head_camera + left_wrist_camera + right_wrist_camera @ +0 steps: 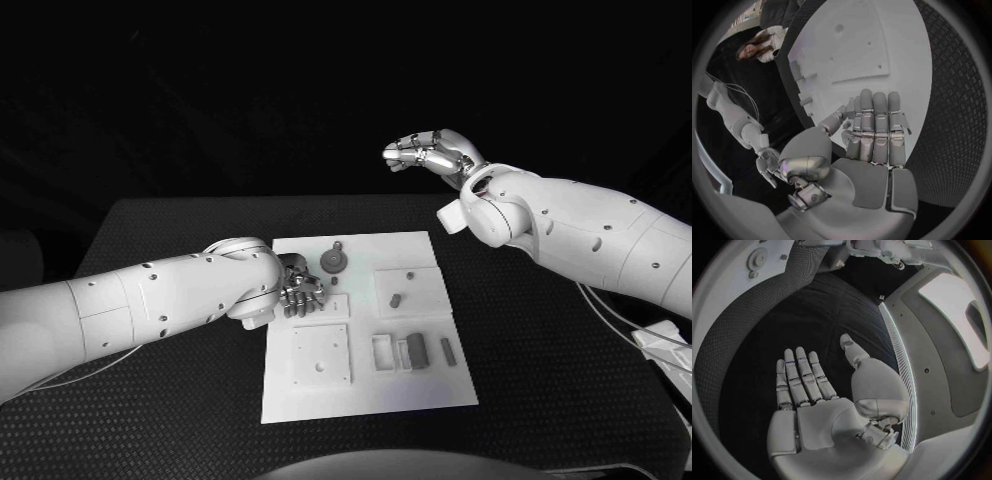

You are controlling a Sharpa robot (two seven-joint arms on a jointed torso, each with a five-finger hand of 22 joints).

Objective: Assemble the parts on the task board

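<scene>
The white task board (366,395) lies in the middle of the black table (173,420), its long side running away from the robot. Nearest the robot, on the board's left part, sits a pale square plate (320,355) with small holes. Just to its right stand a small open frame (384,352), a dark grey block (417,351) and a thin grey bar (447,349), side by side. Further up, a small grey peg (394,298) stands on a raised pale square on the board's right part.

The left hand (300,287) rests over the board's left edge at about mid-length, palm down. In the left wrist view its fingers (874,125) are bent and close together, pointing down at the white surface, with nothing between them (the thumb sits off to one side).

Just beyond that hand, near the board's far edge, lies a round grey part (333,262) with a short stem.

Farthest away, the right hand (423,153) hangs high above the table's far right, well apart from the board. The right wrist view shows it flat and empty, fingers (801,377) extended, thumb spread.
</scene>
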